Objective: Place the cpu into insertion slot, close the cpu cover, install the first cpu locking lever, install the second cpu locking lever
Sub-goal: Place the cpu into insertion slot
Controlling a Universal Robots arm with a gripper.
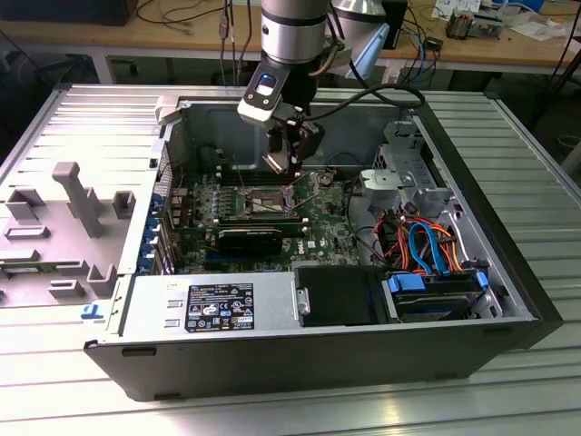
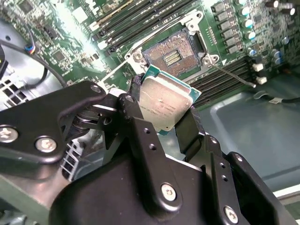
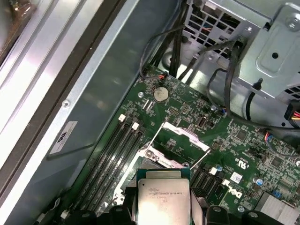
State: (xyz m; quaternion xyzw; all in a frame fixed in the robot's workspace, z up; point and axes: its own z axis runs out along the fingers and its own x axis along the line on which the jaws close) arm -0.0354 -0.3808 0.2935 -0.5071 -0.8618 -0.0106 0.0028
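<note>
My gripper (image 2: 161, 108) is shut on the cpu (image 2: 165, 102), a small square chip with a dull silver top and a green rim, pinched at two opposite edges by black fingers (image 2: 187, 129). In the exterior view the gripper (image 1: 290, 168) hangs inside the open computer case, just above the motherboard. The insertion slot (image 2: 173, 54) lies uncovered a short way beyond the chip, its dark contact field showing. The cpu (image 3: 163, 197) also sits in front of the cpu cover (image 3: 183, 132), which stands raised on its hinge. Two thin locking levers (image 3: 200, 158) stick up beside the socket.
Long memory slots (image 3: 110, 154) run beside the socket on the green motherboard (image 1: 318, 222). A metal drive cage (image 1: 399, 173) with bundled cables (image 1: 427, 245) fills the case at the exterior view's right. The power supply (image 1: 218, 304) lies along the near wall.
</note>
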